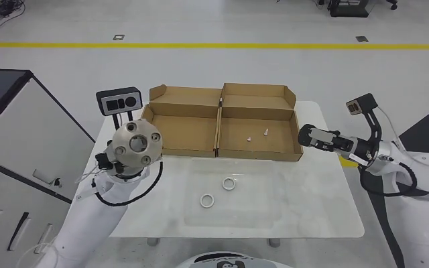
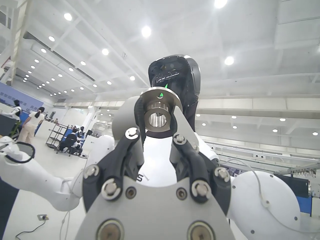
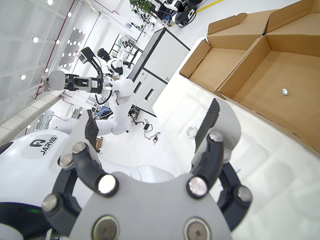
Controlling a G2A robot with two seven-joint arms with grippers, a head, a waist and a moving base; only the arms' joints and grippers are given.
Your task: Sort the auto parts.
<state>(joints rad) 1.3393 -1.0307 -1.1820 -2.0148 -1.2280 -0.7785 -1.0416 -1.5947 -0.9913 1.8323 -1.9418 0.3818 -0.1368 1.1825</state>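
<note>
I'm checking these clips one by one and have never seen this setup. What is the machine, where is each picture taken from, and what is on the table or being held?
This is a two-armed robot working at a white table. The top view looks down from a camera on the robot above its arms. The other two pictures come from a camera on each wrist, looking along that arm's gripper.

Two open cardboard boxes stand side by side on the table. The box nearer the right arm holds two small metal parts. Two white rings lie on the table in front of the boxes.

The left gripper is up in the air, shut on a flanged metal part. The right gripper is open and holds nothing, beside the table's edge.
</note>
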